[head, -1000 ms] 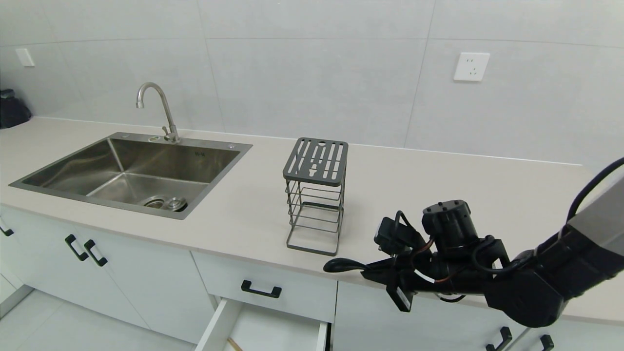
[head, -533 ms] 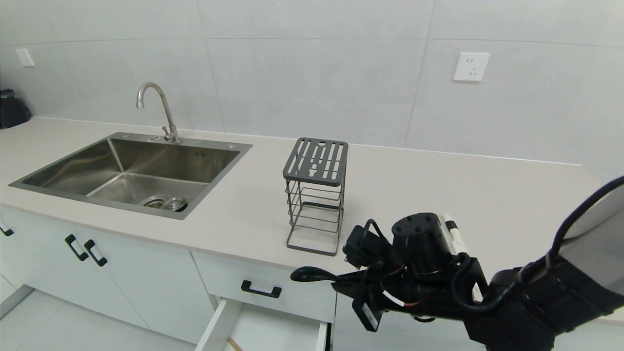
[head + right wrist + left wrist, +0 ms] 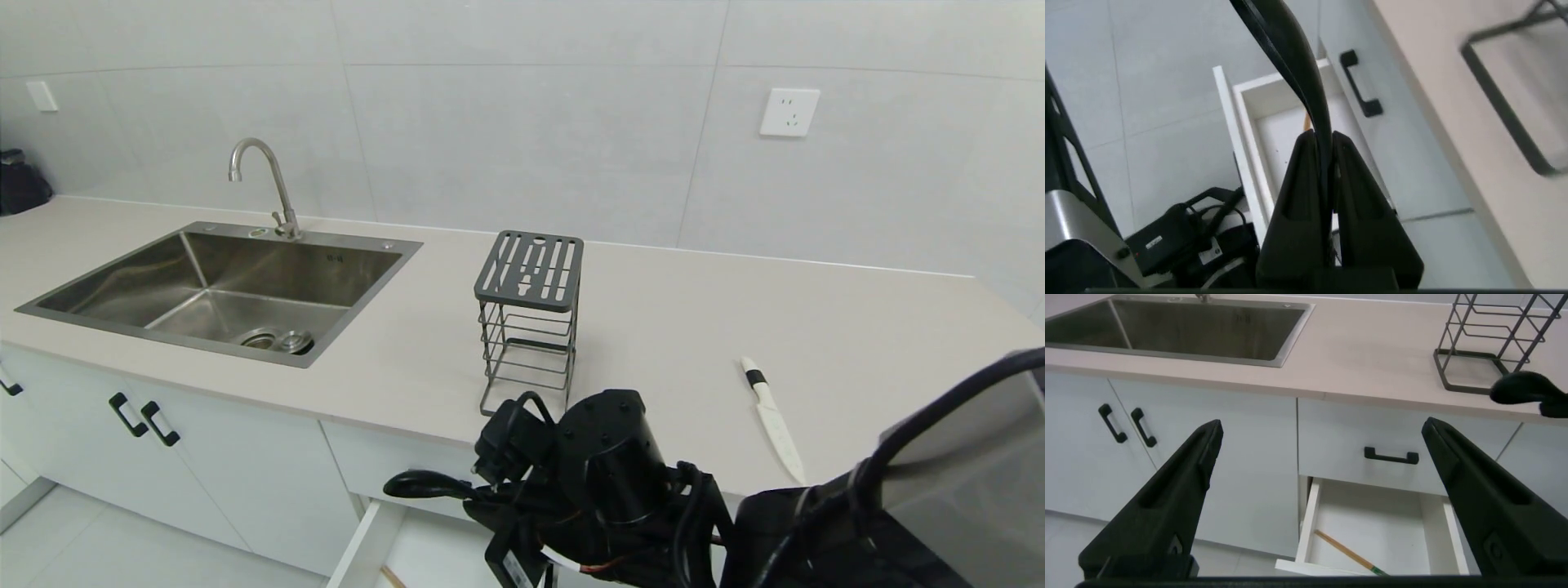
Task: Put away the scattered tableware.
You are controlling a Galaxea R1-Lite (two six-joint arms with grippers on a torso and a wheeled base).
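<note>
Here the right gripper (image 3: 1323,155) pinches a black long-handled spoon (image 3: 1284,45) over the open white drawer (image 3: 1388,527). The left wrist view reveals a thin wooden stick (image 3: 1344,551) inside, with the left gripper (image 3: 1319,439) spread. A white knife (image 3: 771,420) lies near the grey wire rack (image 3: 529,327).

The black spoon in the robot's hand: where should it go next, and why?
Probably down a little, toward the open drawer. The right hand is shut on the black spoon, out past the edge of the counter above the drawer, and a chopstick already lies inside, so tableware seems to belong there.

One black spoon (image 3: 416,484), one knife (image 3: 771,416), one rack (image 3: 526,327), one open drawer (image 3: 1380,527)
</note>
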